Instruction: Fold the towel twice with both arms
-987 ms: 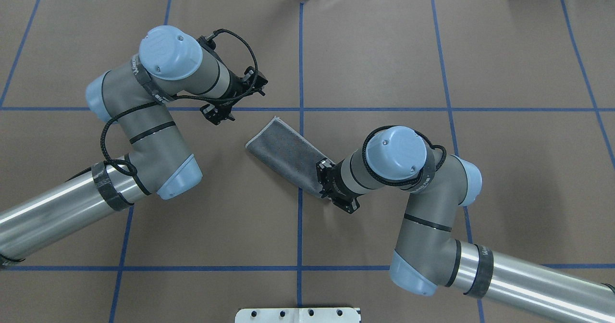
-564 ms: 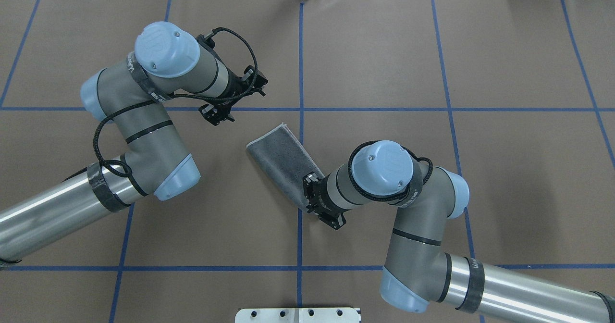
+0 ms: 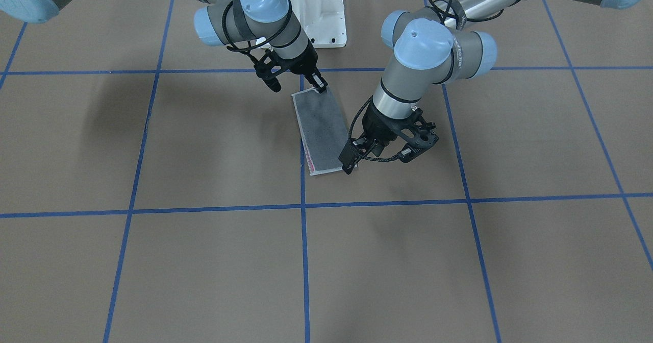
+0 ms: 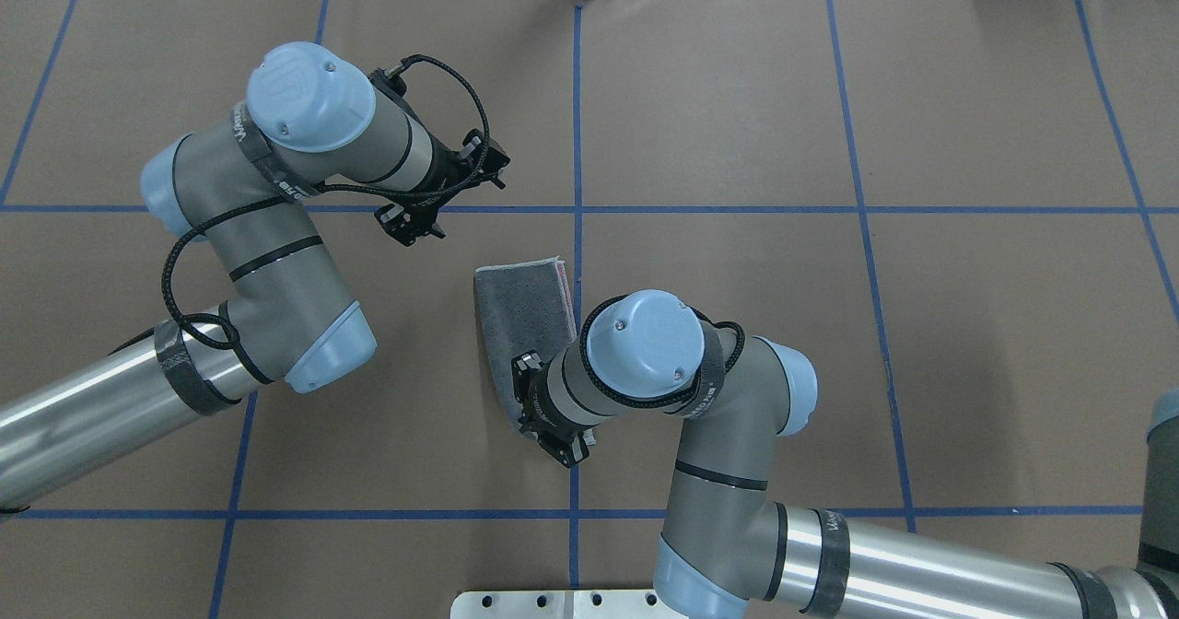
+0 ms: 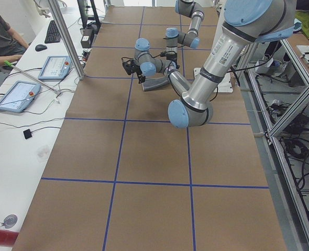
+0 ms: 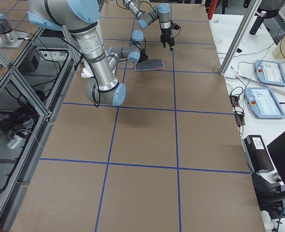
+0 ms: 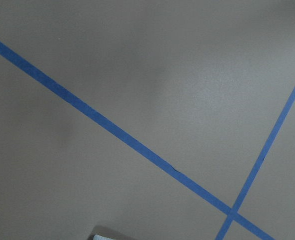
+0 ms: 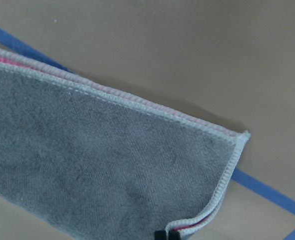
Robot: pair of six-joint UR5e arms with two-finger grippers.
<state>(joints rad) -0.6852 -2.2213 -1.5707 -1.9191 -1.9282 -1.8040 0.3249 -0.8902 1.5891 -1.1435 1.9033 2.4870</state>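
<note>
One fold is already in the small square terry towel [image 4: 520, 310]. It lies flat as a narrow strip near the middle of the brown table [image 4: 967, 324], just left of a blue tape line [image 4: 577, 94]. Its grey face is up and a pink edge peeps out along its right long side. The long axis runs near to far, away from the robot's base, with only a slight tilt. The black two-finger right tool [image 4: 530, 370] is closed on a corner of the near short end. Its wrist camera shows the two tips [image 8: 160, 234] pinching the light stitched edging there. The black left tool [image 4: 412, 223] hangs above the table with nothing in it, its jaws apparently spread. It sits off to the left of the strip's far end and clear of the cloth. The silver-grey, blue-capped left arm [image 4: 267, 232] is therefore nearer the free far end, and the matching right arm [image 4: 718, 435] is nearer the near end. By my judgement, the second fold must travel along that long axis, short end onto short end. For that, the left tool first needs to come rightward and down to a corner.
</note>
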